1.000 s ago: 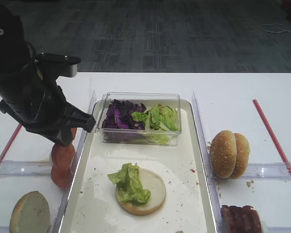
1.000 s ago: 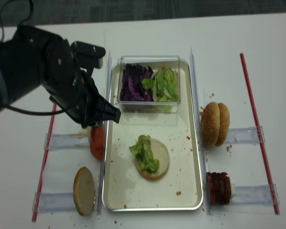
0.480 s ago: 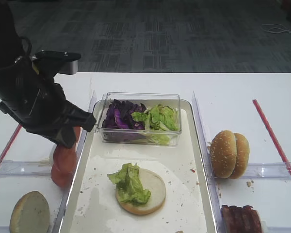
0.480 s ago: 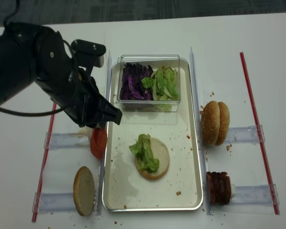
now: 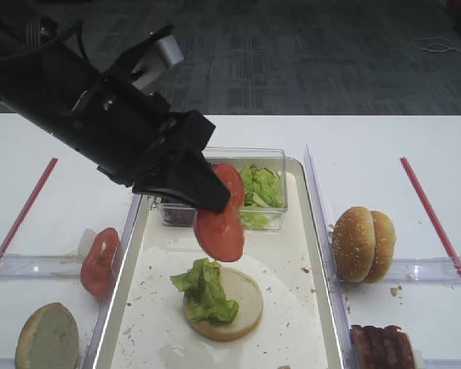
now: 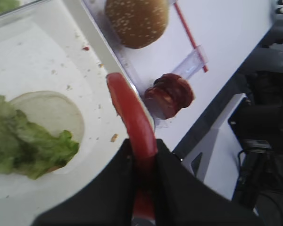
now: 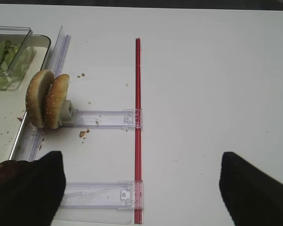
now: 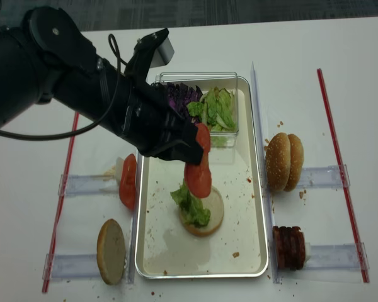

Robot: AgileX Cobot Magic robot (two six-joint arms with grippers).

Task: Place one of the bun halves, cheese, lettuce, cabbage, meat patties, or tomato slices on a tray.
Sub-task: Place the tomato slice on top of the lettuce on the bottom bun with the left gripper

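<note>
no readable text, labels, brands or numbers anywhere

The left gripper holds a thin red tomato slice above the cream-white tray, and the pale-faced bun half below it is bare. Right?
Not bare: the exterior high view shows a crinkled light-green lettuce leaf on the bun half. The left gripper does hold the tomato slice above the tray.

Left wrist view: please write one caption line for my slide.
Left pincer shut on a tomato slice, above the tray with lettuce on a bun half.
</note>
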